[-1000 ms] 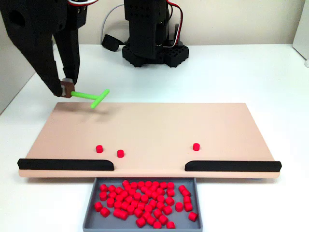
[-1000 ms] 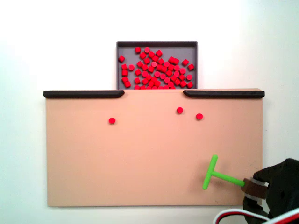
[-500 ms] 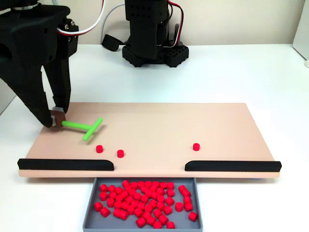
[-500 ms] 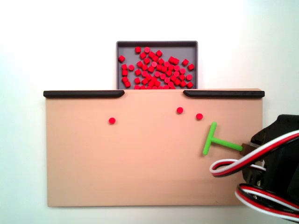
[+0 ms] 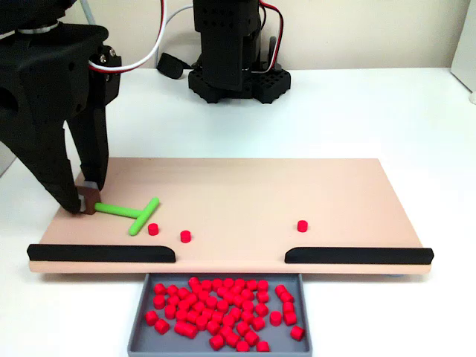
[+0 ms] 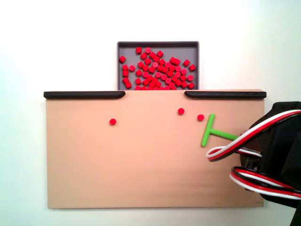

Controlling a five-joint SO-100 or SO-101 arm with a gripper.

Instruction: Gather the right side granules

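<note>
My gripper (image 5: 86,202) is shut on the stem end of the green T-shaped stick (image 5: 125,213), low over the left part of the tan board (image 5: 245,190) in the front fixed view. The stick's crossbar lies just left of the left side granules: two red pellets (image 5: 153,229) (image 5: 185,236). From above these pellets (image 6: 201,117) (image 6: 181,111) sit right of centre, with the stick (image 6: 215,133) beside the nearer one, a small gap between. My arm and its cables (image 6: 277,160) cover the stem end there.
A third red pellet (image 5: 302,225) lies alone on the board's other half. Two black rails (image 5: 102,253) (image 5: 358,255) line the board's front edge with a gap between them. Below the gap a grey tray (image 5: 138,327) holds dozens of red pellets. The arm's base (image 5: 236,78) stands behind the board.
The gripper has carried the green stick from the board's far edge toward the rails, bringing its crossbar close to the two pellets. The pellets have not moved.
</note>
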